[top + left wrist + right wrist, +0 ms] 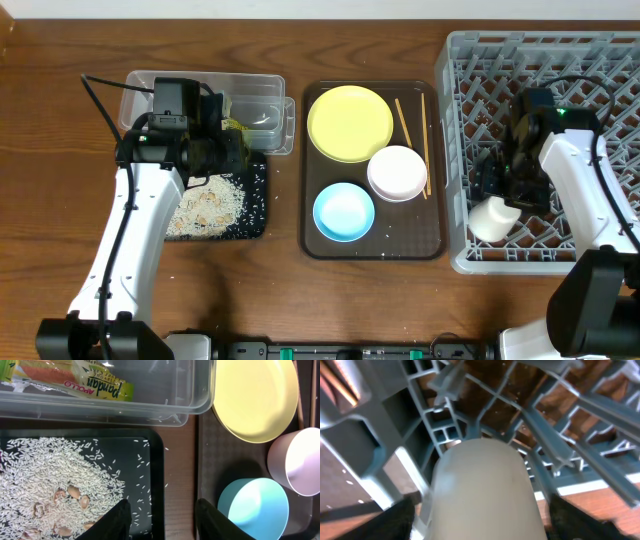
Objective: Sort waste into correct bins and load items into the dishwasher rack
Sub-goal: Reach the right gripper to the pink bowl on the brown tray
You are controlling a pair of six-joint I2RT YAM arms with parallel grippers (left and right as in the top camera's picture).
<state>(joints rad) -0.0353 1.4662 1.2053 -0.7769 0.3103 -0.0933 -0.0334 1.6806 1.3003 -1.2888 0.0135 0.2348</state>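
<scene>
**Fingers (117,521) spread on both arms: cup in the rack, dishes not yet loaded**

Your left gripper (161,519) hangs part open with nothing in it, low over the right edge of the black tray (156,465). That suggests its waste work is done and it is free for the next job. Your right gripper (481,506) straddles the white cup (482,485) inside the grey rack (365,435). Its dark fingers stand either side with a sliver of gap showing, so I judge it open and not squeezing. The cup's side faces the wrist camera. Overhead, the cup lies in the rack corner nearest the serving tray and the robot's base, close to the wall, where the lattice can likely brace it.

Now the containers. The clear tub (150,410) holds the green-and-orange wrapper (75,377); I cannot make out the white scrap. The black tray carries the rice grains (45,480) in a heap with a few pale brown bits, and some grains are scattered towards its rim. On the brown serving tray (410,225) sit the yellow plate (350,122), the white bowl (398,172) just beside it, and the light blue bowl (344,211). Two chopsticks (403,120) lie along its right side. None of these is in the rack, so by my reading you have most of the loading ahead.
</scene>
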